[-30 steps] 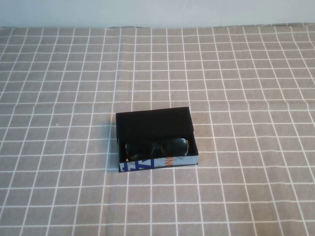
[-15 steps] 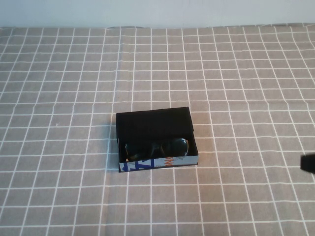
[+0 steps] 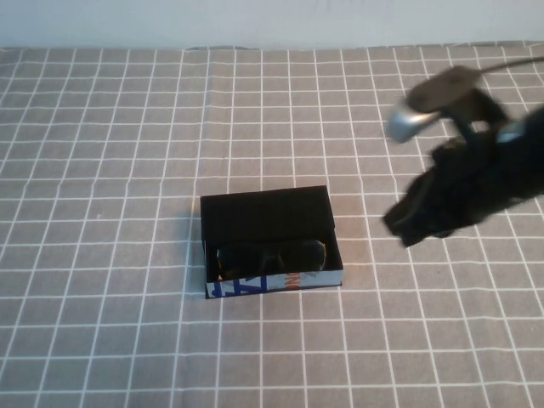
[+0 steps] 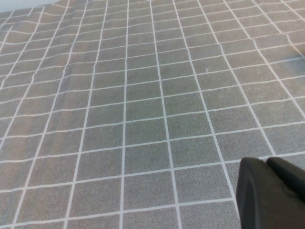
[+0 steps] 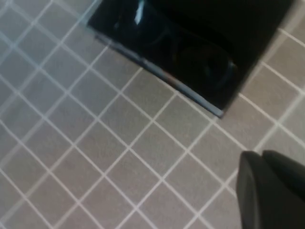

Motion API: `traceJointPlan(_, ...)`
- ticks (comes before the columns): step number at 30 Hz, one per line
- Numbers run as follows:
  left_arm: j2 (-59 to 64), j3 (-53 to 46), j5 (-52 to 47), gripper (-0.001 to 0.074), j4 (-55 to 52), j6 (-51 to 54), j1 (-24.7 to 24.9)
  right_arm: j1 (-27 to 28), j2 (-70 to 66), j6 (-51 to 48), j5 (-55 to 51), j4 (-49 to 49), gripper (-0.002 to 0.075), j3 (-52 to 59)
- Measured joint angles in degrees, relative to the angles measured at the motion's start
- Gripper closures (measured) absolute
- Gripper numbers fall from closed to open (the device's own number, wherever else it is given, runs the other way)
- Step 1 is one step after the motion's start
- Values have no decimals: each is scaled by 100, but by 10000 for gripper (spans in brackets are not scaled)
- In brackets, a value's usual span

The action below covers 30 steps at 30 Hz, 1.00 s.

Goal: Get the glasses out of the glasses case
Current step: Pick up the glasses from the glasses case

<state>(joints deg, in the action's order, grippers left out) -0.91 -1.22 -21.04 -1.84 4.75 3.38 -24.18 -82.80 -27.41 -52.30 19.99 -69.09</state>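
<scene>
1. The high view shows the right pincer (image 3: 406,228), a dark blur above the surface just right of the glasses case (image 3: 270,240); whether its fingers are apart cannot be told.
2. The glasses (image 3: 272,255) lie inside the case, along its near printed edge.
3. The left wrist view shows only the left pincer (image 4: 271,193) over bare grey checked cloth (image 4: 143,95); its state cannot be told.
4. The cloth covers the surface up to a pale wall (image 3: 272,21).

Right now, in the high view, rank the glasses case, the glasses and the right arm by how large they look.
1. Right arm with right gripper, blurred and nearer the camera, so unsure.
2. Glasses case.
3. Glasses, inside the case.
The left gripper shows only in its wrist view.
</scene>
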Motion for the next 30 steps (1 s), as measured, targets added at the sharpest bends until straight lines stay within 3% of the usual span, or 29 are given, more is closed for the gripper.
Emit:
traceJointPlan(6,0,0,0,739,0,0,0,-1122,-1237,-1090,-507,-868,741,-1291)
traceJointPlan(10,0,0,0,739,0,0,0,-1507,-2008,-1807,-896,-1026,690,-2171)
traceJointPlan(18,0,0,0,739,0,0,0,-1554,-3326,-2347,-1373,-1160,430,-3480)
traceJointPlan(30,0,0,0,739,0,0,0,-1532,-3910,-2820,-1092,-1330,398,-3768)
